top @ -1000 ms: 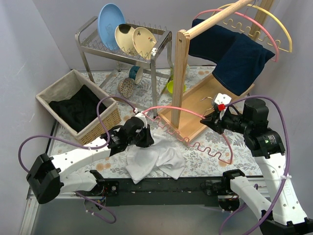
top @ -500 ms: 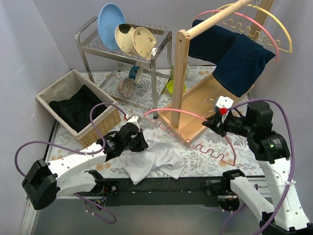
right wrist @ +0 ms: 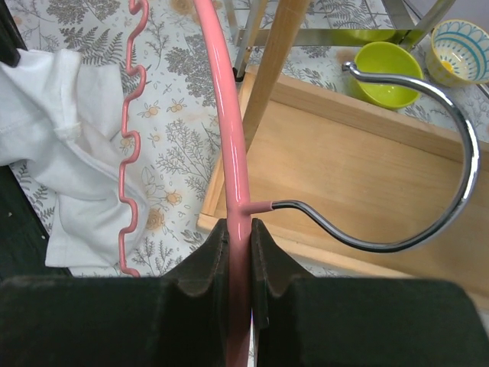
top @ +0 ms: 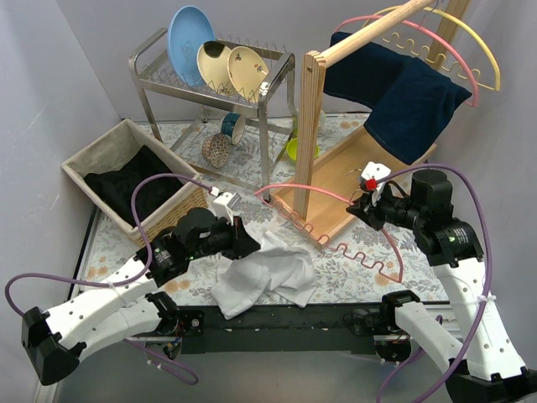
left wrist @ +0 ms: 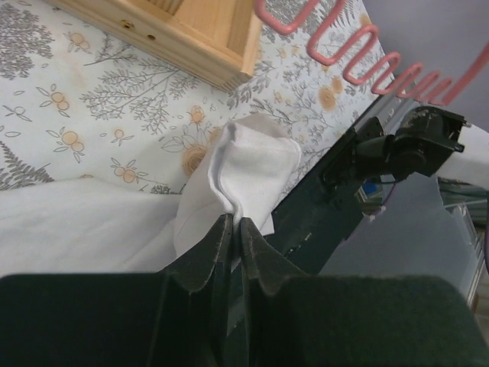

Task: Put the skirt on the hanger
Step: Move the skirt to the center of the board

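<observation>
The white skirt (top: 268,273) lies crumpled on the floral table near the front edge. My left gripper (top: 239,239) is at its left upper edge, shut on a raised fold of the skirt (left wrist: 252,164), which is pinched between the fingertips of that gripper (left wrist: 234,222). My right gripper (top: 362,208) is shut on the pink hanger (top: 336,201) at the top of its arc, just below the metal hook (right wrist: 451,153). In the right wrist view the gripper (right wrist: 235,223) clamps the pink bar (right wrist: 225,115). The hanger's wavy lower bar hangs beside the skirt.
A wooden rack (top: 315,126) stands behind the hanger, with a navy cloth (top: 403,101) and more hangers (top: 470,42) on its rail. A dish rack (top: 214,71) with plates stands at the back. A wicker basket (top: 84,164) of black cloth is on the left. Bowls (top: 220,147) sit under the dish rack.
My left arm has swung toward the front and to the left while its gripper stays on the skirt's fold, drawing the cloth slightly. The right gripper and hanger have barely shifted.
</observation>
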